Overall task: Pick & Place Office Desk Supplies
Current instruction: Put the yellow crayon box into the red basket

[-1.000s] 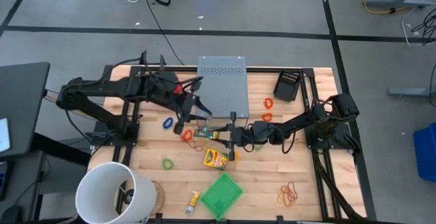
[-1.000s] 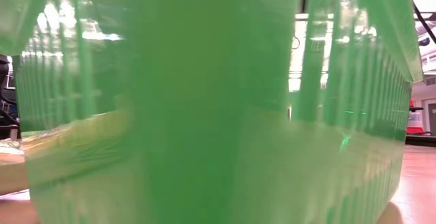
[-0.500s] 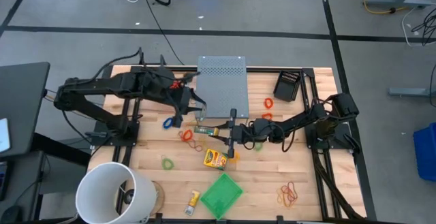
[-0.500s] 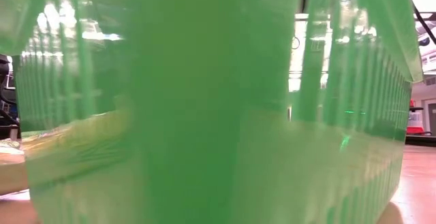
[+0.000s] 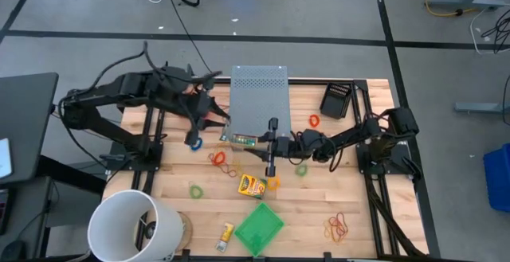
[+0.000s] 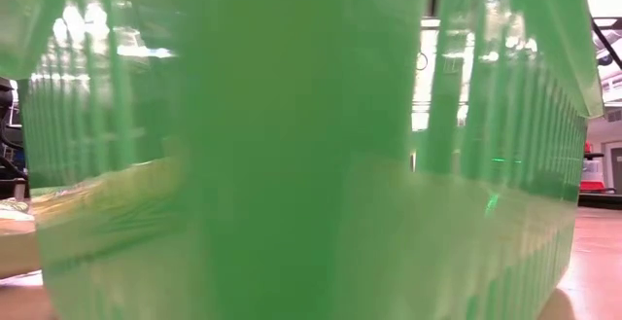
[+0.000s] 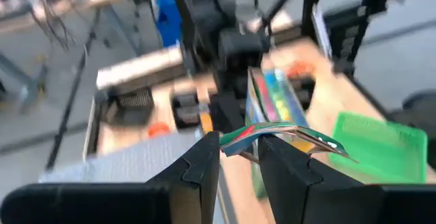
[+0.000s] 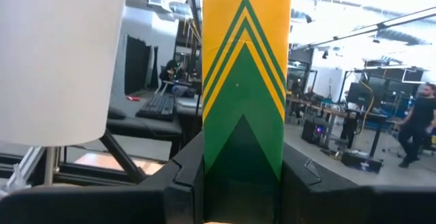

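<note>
Your right pincer holds a crayon box above the desk, your left a thin flap; your low view is blocked.

You will find the low camera filled by a translucent ribbed green basket (image 6: 311,164), so nothing behind it can be made out. Your left pincer (image 7: 238,152) grips a thin, bent, glossy green-white flap (image 7: 289,134); your right pincer (image 8: 242,159) is clamped on a separate crayon box's flat yellow-and-green chevron face. From above, the crayon box is small and partly hidden by the fingers, held just beside the grey perforated metal box (image 5: 259,95). A yellow-orange packet (image 5: 252,185) and thin rubber bands (image 5: 338,228) lie on the slatted wooden desk (image 5: 358,182).
</note>
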You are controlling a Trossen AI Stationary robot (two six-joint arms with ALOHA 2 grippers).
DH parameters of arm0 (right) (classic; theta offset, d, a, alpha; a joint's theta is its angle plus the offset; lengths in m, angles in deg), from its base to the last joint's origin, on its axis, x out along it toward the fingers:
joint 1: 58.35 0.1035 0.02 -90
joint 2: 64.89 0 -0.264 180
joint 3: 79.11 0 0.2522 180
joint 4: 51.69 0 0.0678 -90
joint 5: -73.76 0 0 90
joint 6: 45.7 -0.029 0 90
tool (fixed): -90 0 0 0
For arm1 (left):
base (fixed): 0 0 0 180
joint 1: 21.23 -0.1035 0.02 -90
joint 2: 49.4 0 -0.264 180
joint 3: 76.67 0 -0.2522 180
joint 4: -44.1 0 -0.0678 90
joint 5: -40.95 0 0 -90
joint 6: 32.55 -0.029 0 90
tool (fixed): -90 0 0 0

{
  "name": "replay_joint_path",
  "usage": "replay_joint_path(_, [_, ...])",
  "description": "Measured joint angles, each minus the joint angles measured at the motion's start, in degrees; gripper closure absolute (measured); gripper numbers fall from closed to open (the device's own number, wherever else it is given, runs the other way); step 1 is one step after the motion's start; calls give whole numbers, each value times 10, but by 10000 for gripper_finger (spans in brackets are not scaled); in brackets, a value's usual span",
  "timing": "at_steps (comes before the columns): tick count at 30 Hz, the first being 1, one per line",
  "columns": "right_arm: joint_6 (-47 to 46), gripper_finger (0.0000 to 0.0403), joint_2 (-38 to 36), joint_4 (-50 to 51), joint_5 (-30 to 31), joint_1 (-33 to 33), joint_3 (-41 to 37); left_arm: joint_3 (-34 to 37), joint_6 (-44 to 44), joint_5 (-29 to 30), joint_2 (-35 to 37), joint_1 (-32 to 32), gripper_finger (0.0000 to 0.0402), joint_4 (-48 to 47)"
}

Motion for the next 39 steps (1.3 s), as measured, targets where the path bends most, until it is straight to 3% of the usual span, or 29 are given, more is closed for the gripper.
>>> replay_joint_path(9, [-15, 295, 18, 19, -16, -13, 0, 0, 4, 17, -43, 1, 278, -80])
replay_joint_path(17, [-26, 295, 33, 46, -21, -13, 0, 0, 2, 58, -62, 1, 161, -128])
replay_joint_path(20, [-21, 295, 33, 66, -21, -13, 0, -12, 8, 59, -64, 1, 140, -176])
replay_joint_path(27, [-19, 295, 34, 68, -20, -15, 0, -65, 41, 60, -80, 0, 149, -285])
replay_joint_path(39, [-11, 295, 34, 68, -20, -26, 0, -82, 48, 26, -143, 1, 153, -296])
